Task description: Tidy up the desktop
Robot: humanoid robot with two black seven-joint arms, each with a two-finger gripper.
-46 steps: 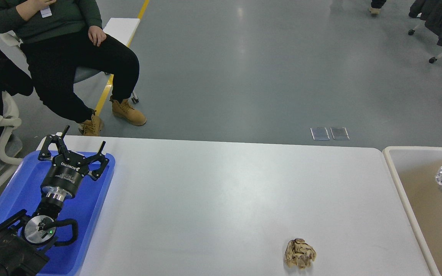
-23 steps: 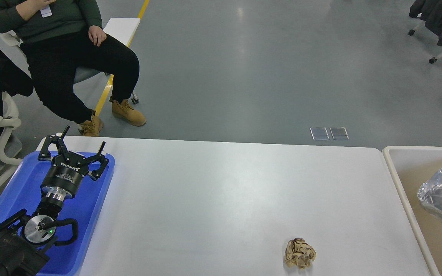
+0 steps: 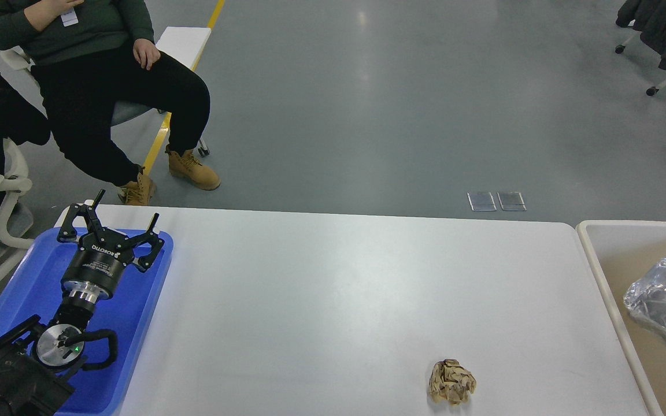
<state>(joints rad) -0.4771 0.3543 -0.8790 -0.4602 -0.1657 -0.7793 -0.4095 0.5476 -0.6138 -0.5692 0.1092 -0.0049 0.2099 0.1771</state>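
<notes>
The white desktop (image 3: pixel 333 289) fills the middle of the head view. A crumpled brown paper ball (image 3: pixel 452 381) lies on it near the front right. My left gripper (image 3: pixel 126 212) is open and empty, hovering over the blue tray (image 3: pixel 32 277) at the left edge, far from the paper ball. A crumpled clear plastic container (image 3: pixel 665 306) is over the beige bin (image 3: pixel 599 271) at the right. My right gripper is out of view.
A seated person (image 3: pixel 96 75) in tan boots is beyond the table's far left corner, beside white chairs (image 3: pixel 9 179). A rack with a dark coat (image 3: pixel 665 29) stands at the far right on the grey floor.
The clear plastic container has moved lower over the beige bin. My left arm and the paper ball have not moved.
</notes>
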